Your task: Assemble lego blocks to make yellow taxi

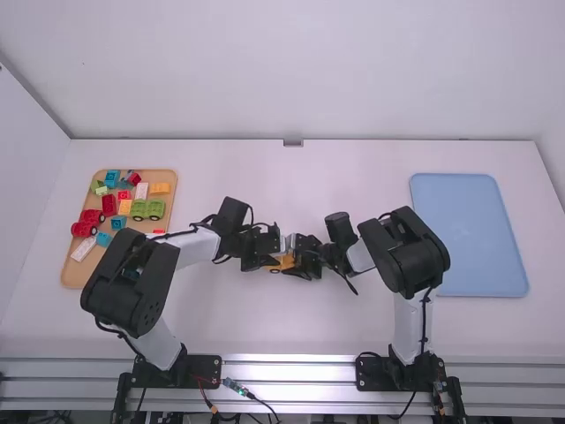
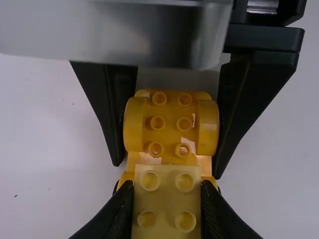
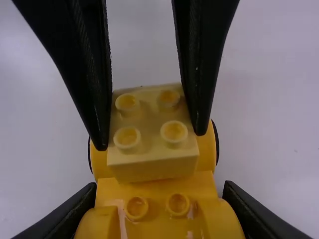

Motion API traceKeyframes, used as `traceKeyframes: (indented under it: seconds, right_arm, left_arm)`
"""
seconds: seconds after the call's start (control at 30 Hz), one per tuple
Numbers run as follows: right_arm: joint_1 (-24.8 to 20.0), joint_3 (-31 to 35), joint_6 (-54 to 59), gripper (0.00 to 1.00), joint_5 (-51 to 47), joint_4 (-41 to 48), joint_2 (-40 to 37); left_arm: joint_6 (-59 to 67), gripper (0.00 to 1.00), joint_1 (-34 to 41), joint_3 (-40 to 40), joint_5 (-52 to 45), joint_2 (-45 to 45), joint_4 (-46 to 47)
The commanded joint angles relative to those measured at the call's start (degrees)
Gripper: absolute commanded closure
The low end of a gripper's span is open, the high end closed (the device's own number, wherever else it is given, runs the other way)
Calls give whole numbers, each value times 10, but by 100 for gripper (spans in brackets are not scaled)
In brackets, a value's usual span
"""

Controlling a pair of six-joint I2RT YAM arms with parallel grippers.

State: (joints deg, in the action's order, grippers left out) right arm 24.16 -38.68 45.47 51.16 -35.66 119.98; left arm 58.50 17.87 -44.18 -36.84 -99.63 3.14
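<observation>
Holding btwn tips: L pincer (image 1: 272, 256), yellow block (image 2: 167, 201); R pincer (image 1: 298, 259), taxi base (image 2: 170, 132).

White links (image 1: 410, 322), bulky rounded black joints (image 1: 402, 252), loose black cables (image 1: 425, 318), tapered black fingers (image 3: 89, 69), seemingly ribbed edges (image 3: 82, 35)

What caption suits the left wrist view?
Left hand holds a pale yellow block at one end of the darker yellow car base, gripped by the right hand.
</observation>
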Motion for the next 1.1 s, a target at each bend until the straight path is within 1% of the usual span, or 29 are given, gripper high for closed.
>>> traceKeyframes:
  seconds: [0.0,0.07,0.13,0.2,0.27,0.33,0.37,0.4,0.47,0.53,0.6,0.7,0.87,1.0,1.07]
  right_arm:
    - [-1,8,4,54,-30,12,9]
    - [-1,8,4,54,-30,12,10]
    - [-1,8,4,54,-30,12,10]
    - [-1,8,4,54,-30,12,10]
    - [-1,8,4,54,-30,12,10]
    - [-1,8,4,54,-30,12,10]
    - [-1,8,4,54,-30,12,10]
    - [-1,8,4,54,-30,12,10]
    - [-1,8,4,54,-30,12,10]
    - [-1,8,4,54,-30,12,10]
    - [-1,8,4,54,-30,12,10]
    - [-1,8,4,54,-30,12,9]
    - [-1,8,4,53,-30,12,10]
    - [-1,8,4,53,-30,12,9]
    - [-1,8,4,53,-30,12,10]
  left_arm:
    - [-2,80,-5,8,36,2,-3]
    - [-2,70,-5,8,36,2,-3]
    - [-2,64,-5,8,36,2,-3]
    - [-2,53,-5,8,36,2,-3]
    - [-4,50,-5,8,36,2,-5]
    - [-4,43,-5,8,36,2,-6]
    - [-4,43,-5,8,36,2,-6]
    - [-7,31,-5,8,36,2,-7]
    - [-20,13,-5,7,36,2,-14]
    - [-28,8,-5,7,36,2,-18]
    - [-35,0,-5,5,36,2,-20]
    - [-35,1,-5,-3,38,2,-8]
    - [1,1,-12,-20,39,9,27]
    - [0,1,-33,-24,13,29,45]
    - [16,1,-53,-23,-21,49,60]
